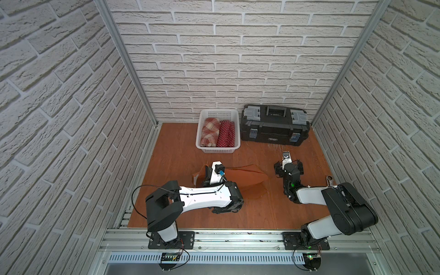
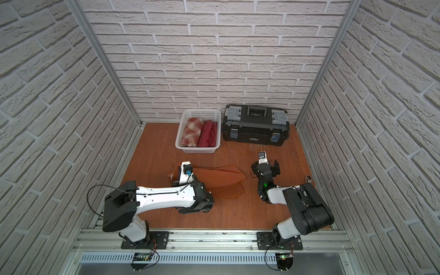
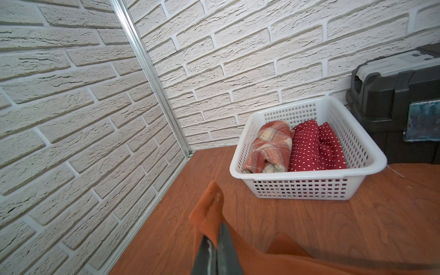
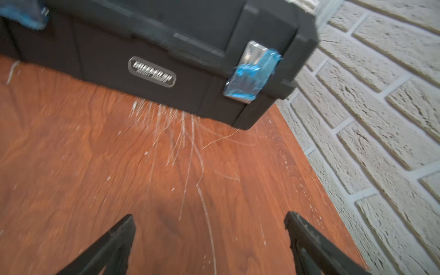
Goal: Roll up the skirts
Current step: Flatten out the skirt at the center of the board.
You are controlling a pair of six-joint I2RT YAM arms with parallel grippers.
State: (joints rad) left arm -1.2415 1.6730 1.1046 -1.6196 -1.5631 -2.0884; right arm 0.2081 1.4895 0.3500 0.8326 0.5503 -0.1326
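At table [image 1: 262,214] centre, the rust-orange skirt [image 1: 240,177] sprawls unrolled; the plaid skirt [image 1: 209,132] and polka-dot skirt [image 1: 226,134] sit rolled in the twelve-o'clock basket [image 1: 217,150]. The left gripper [image 3: 215,232] clamps the orange nine-o'clock corner, likely to start rolling; the right gripper [image 4: 209,214] gapes empty.

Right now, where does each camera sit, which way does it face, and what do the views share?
Top views: overhead at the robot's base end, looking down at the table toward the back wall; left arm and right arm show.
Left wrist: on the left arm, facing the basket and wall corner; left gripper, shut on the rust-orange skirt, shows.
Right wrist: low over the table, facing the toolbox; open right gripper shows.
Shared: both wrist views catch the toolbox.
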